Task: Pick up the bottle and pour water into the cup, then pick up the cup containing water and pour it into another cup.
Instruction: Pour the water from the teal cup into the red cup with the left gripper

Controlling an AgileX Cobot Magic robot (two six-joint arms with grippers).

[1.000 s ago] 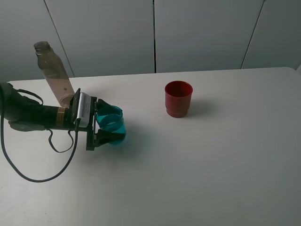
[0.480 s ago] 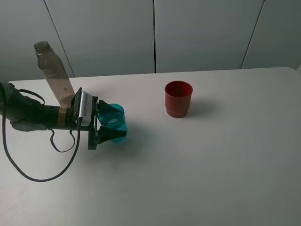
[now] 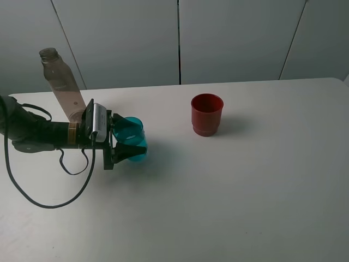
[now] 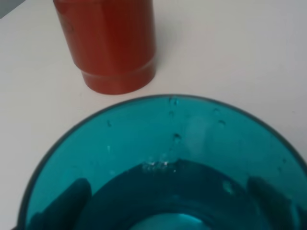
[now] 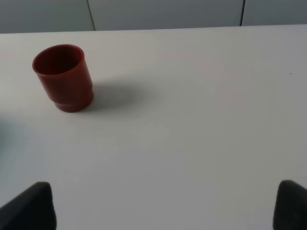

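Note:
The teal cup (image 3: 131, 140) sits between the fingers of my left gripper (image 3: 130, 138), which is shut on its sides at the table's left. In the left wrist view the cup (image 4: 163, 143) fills the frame, with some water at its bottom, droplets on its wall and dark fingers (image 4: 72, 201) showing through. The bottle (image 3: 62, 82) stands uncapped behind my left arm. The red cup (image 3: 207, 114) stands alone mid-table, seen also beyond the teal rim (image 4: 108, 43) and from the right wrist (image 5: 63, 76). My right gripper (image 5: 160, 211) is open, nothing between its fingertips.
A black cable (image 3: 32, 191) loops from the left arm across the table's left side. White wall panels (image 3: 180, 38) rise behind the table's far edge. Bare white tabletop (image 3: 262, 180) stretches to the right of and in front of the red cup.
My left gripper's jaws have closed in on the teal cup. The cup now sits slightly higher in the exterior view. The bottle and red cup have not moved.

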